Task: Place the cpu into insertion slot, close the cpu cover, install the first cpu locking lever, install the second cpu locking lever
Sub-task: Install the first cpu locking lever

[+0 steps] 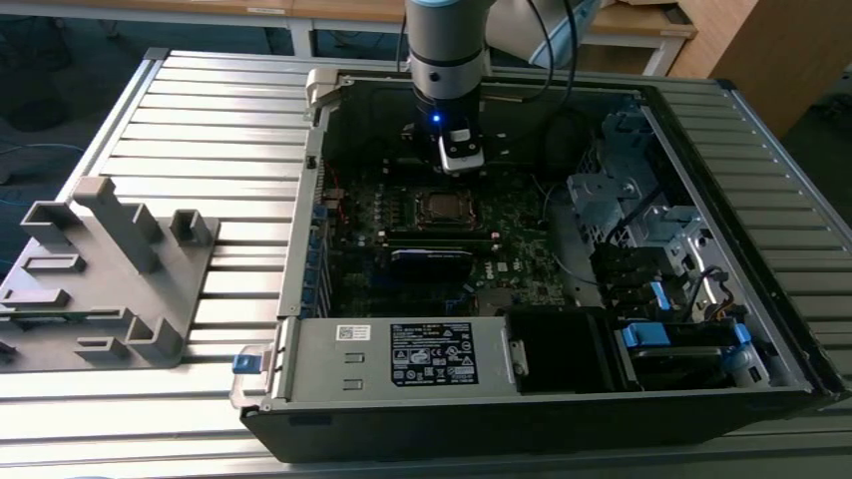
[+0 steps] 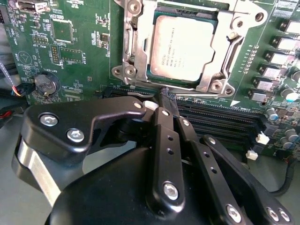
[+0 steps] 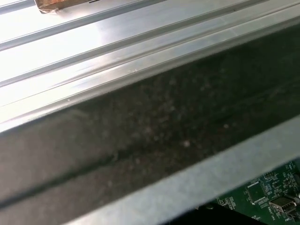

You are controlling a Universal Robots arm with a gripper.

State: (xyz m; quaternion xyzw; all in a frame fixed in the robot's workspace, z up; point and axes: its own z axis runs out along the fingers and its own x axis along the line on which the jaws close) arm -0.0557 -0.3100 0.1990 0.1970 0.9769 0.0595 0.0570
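Several memory slots (image 2: 220, 116) beside cpu (image 2: 183, 47)

The cpu (image 2: 183, 47) has a dull, matt silver-grey metal top. The cover (image 2: 133, 47) around it is brighter bare metal with a soft sheen. The board (image 2: 79, 51) is green and faintly glossy. The gripper (image 2: 165, 96) is smooth matt black with shiny steel screws. At the exterior view's left, the table (image 1: 200, 120) is ribbed pale metal, and the fixture (image 1: 107, 269) on it looks like matt grey plastic. The case (image 1: 533, 424) has a black satin wall.
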